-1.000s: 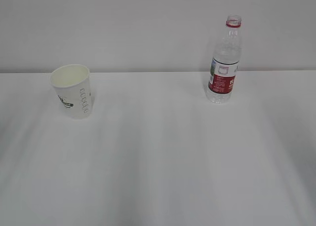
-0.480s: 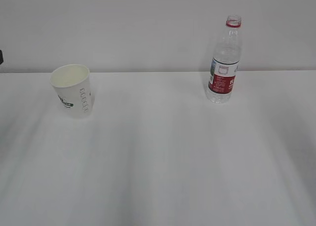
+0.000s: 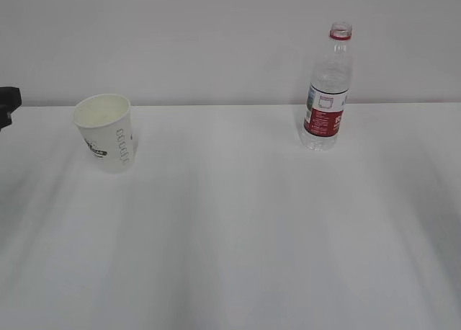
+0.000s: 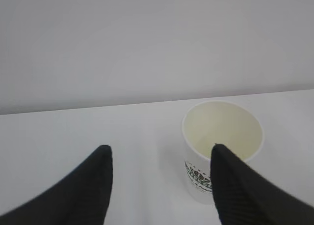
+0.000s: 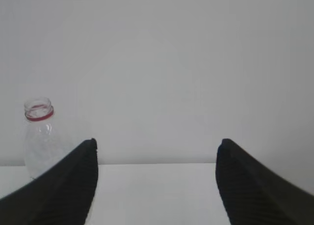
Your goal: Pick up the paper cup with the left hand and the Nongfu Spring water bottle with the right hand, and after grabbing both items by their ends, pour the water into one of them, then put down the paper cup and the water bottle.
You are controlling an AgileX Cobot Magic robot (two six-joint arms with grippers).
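Both grippers stand open and empty. Left hand (image 4: 159, 154) faces the upright paper cup (image 3: 106, 132) on the table (image 3: 238, 229)'s left; right hand (image 5: 157, 146) sits beside the Nongfu Spring water bottle (image 3: 328, 92), standing far right.

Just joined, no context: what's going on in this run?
Nothing is held yet. The paper cup and the uncapped Nongfu Spring water bottle stand upright and apart on the white table. The left hand has open jaws, with the cup just ahead by one jaw. The right hand is open too, the bottle off to one side.
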